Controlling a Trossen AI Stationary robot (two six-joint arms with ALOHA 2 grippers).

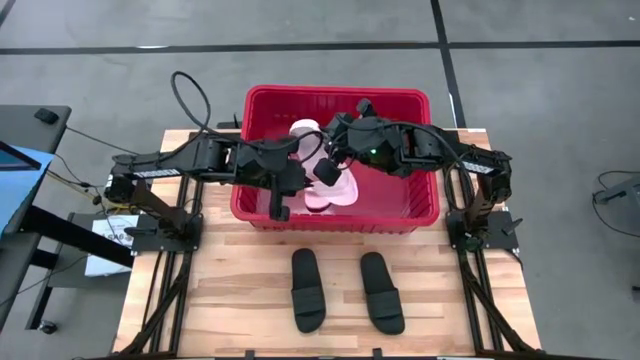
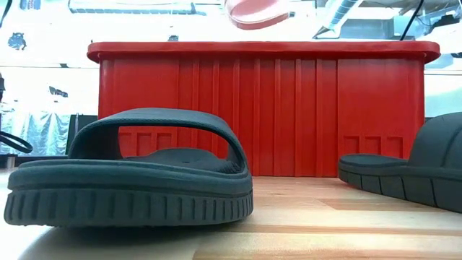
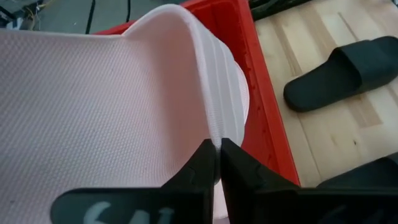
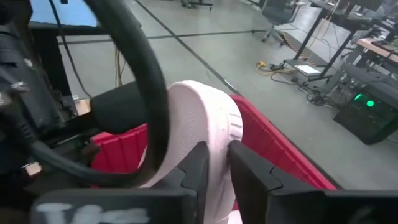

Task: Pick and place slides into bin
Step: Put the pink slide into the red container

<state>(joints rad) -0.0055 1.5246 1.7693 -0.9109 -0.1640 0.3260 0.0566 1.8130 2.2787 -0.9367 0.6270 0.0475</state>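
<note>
The bin (image 1: 262,213) sits at twelve o'clock on the bench (image 1: 240,300), two black slides (image 1: 308,290) lying at six. Over it, the left hand (image 3: 218,163) pinches a pink slide's (image 3: 112,106) edge; the right hand (image 4: 217,163) clasps the same pink slide. With two hands sharing it, one releasing late could flip it outside.

Bin (image 1: 262,214): red, ribbed walls. Pink slide (image 3: 93,106): pale pink w/ fine dotted texture, white grooved edge. Second pink slide (image 1: 340,192) in bin, 6 o'clock side. Two black slides (image 1: 308,290), (image 1: 382,292) on light wood-grain table (image 1: 240,290), ridged soles. Arms dark.
</note>
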